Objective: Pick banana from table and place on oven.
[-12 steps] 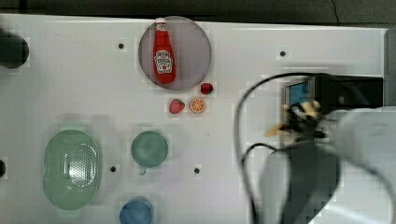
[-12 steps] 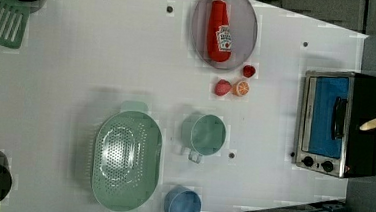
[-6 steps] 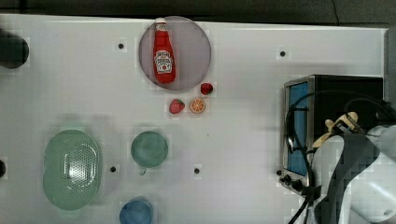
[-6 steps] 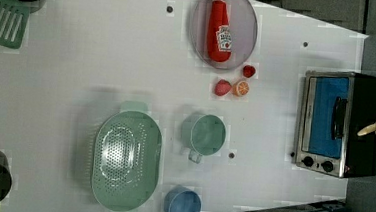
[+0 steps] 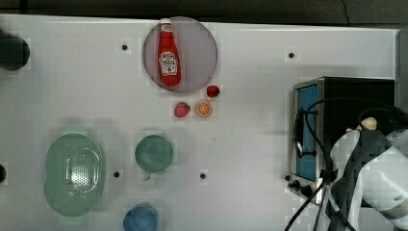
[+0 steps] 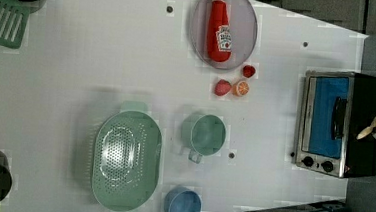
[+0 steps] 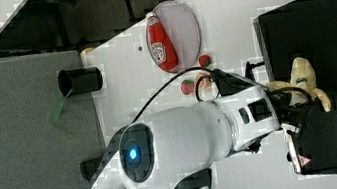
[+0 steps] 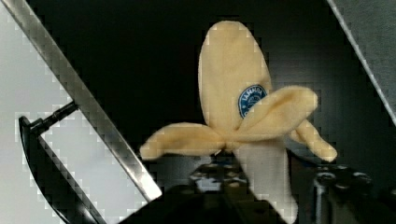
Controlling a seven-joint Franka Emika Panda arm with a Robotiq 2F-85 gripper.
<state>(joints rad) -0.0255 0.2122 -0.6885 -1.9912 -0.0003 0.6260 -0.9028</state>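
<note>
While the banana (image 5: 368, 123) sits over the black top of the oven (image 5: 356, 96) at the right edge of the top view, the task looks to be at its placing step. In the right view the peeled plush banana lies against the oven's roof at the right of the frame, with the gripper (image 7: 293, 106) just beside its lower end. In the wrist view the fruit's pale peeled end runs down into the hand. Whether the hand is clamped on the banana or has let it go cannot be told from these pictures.

If it is held, the next move would be to part the hand and leave the fruit lying flat. After that, a straight lift would keep the loose peel flaps from snagging and being dragged off the edge.

Across the white table (image 5: 250, 144), from the left of the top view, stand a black cup (image 5: 12, 50), a green colander (image 5: 72, 173), a blue bowl (image 5: 139, 219) and a green mug (image 5: 154, 153). Further right, a ketchup bottle (image 5: 168, 53) lies on a grey plate (image 5: 197, 43), with a strawberry (image 5: 182, 109), an orange slice (image 5: 203, 109) and a small red fruit (image 5: 212, 91) below it. All are well apart from the oven and block nothing. Only the arm's own black cable (image 5: 312, 134), looping across the glass door, lies near the work
</note>
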